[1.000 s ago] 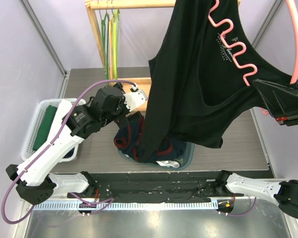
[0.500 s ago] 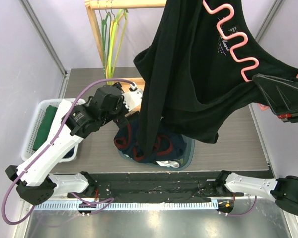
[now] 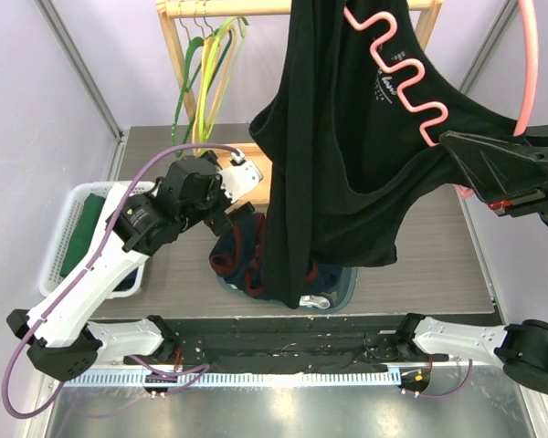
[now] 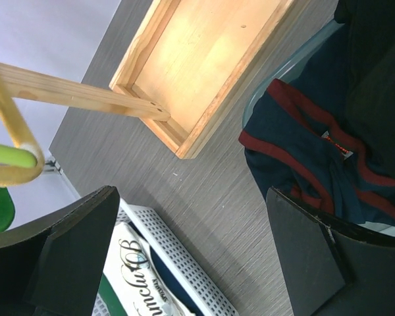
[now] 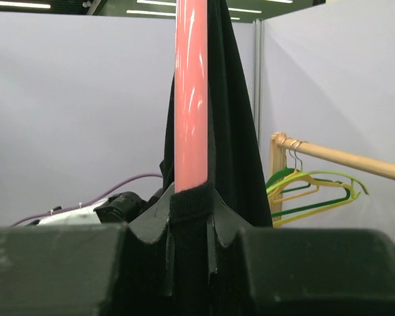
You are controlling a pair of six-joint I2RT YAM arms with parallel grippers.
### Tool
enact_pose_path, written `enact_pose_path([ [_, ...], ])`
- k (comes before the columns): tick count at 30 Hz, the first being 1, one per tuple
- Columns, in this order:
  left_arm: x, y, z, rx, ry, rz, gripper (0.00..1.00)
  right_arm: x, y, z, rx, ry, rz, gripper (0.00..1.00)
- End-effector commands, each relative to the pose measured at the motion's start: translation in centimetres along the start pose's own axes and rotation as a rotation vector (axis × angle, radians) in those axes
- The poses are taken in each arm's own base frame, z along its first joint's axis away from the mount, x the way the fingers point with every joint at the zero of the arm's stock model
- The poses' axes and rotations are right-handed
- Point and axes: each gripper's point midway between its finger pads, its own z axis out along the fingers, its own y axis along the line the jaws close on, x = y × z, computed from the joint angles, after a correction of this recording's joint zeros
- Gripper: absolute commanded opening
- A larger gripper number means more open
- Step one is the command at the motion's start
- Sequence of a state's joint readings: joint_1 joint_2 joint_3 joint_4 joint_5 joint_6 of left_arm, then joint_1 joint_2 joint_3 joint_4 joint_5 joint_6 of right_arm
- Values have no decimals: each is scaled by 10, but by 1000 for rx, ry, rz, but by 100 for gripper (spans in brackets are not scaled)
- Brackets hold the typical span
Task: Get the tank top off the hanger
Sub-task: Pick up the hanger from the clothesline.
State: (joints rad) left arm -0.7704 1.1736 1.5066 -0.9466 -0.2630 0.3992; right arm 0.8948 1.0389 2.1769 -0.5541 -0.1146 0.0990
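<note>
Tank top (image 3: pixel 347 164) still hangs high above the table on the pink hanger (image 3: pixel 397 68), which the right gripper (image 3: pixel 452 151), clamped on it, has swung left toward the left gripper (image 3: pixel 230 203), wide open and empty over the clothes pile (image 3: pixel 242 260), so removal hasn't started

Right claw (image 3: pixel 458 153) clamped on pink hanger (image 3: pixel 395 62). Black tank top (image 3: pixel 347 182) hung on hanger, draping left of and below claw.
</note>
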Motion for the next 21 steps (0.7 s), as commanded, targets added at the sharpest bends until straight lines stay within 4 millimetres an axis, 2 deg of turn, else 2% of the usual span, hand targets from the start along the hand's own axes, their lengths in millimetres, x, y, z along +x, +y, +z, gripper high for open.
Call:
enact_pose_path([
  [1, -5, 17, -9, -74, -47, -64, 100, 14, -1, 4, 15, 26, 68, 1],
  [2, -4, 18, -7, -84, -50, -72, 100, 24, -3, 1, 27, 58, 81, 1],
  [4, -2, 21, -10, -106, -52, -79, 100, 64, -8, -1, 50, 179, 105, 1],
  [6, -1, 25, -16, -125, -67, -86, 100, 81, -4, -12, 41, 232, 126, 1],
  [7, -2, 28, -19, -134, -74, -84, 100, 99, -1, -15, 21, 281, 140, 1],
  [11, -2, 33, -32, -147, -91, -71, 100, 118, 5, -33, 5, 358, 166, 1],
  [14, -1, 38, -46, -168, -128, -50, 100, 135, -1, -54, 50, 440, 159, 1],
  [17, 0, 30, -62, -124, -186, -13, 100, 155, -8, -70, 93, 523, 149, 1],
  [21, 2, 21, -86, -70, -261, 98, 100, 169, -12, -76, 114, 581, 141, 1],
])
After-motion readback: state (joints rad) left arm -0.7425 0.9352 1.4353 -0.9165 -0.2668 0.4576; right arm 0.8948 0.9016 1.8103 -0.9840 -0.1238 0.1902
